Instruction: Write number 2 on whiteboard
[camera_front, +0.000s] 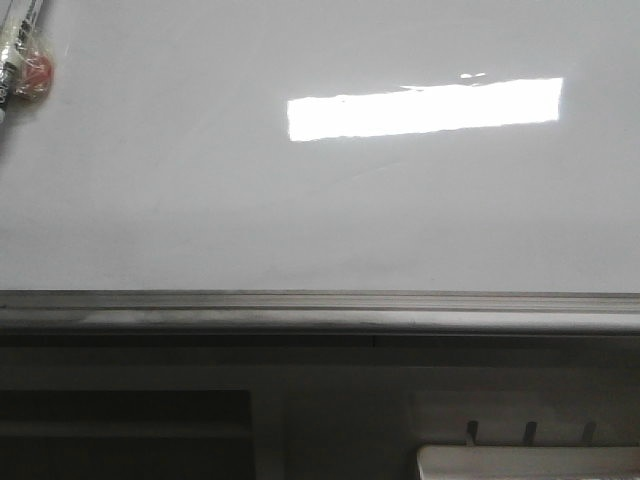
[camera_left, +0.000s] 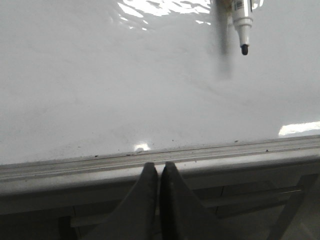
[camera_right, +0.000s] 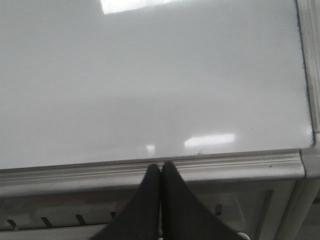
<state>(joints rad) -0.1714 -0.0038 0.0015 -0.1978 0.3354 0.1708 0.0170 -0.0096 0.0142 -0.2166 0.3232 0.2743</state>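
I saw my left gripper (camera_left: 159, 167) and right gripper (camera_right: 160, 167) pressed shut on nothing, low at the rail. Beyond lay the whiteboard (camera_front: 200, 200), unmarked. Far upper left, a marker (camera_front: 18, 50) rested.

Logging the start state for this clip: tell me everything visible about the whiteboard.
The whiteboard is a large, glossy white-grey flat board, blank: no number 2 or other stroke shows on it. A bright rectangular light reflection sits on its surface. A grey metal edge rail runs along its near side, with a corner visible in the right wrist view. A marker hangs over it, cap off; contact cannot be told. Both hands, left and right, sit shut near the rail.
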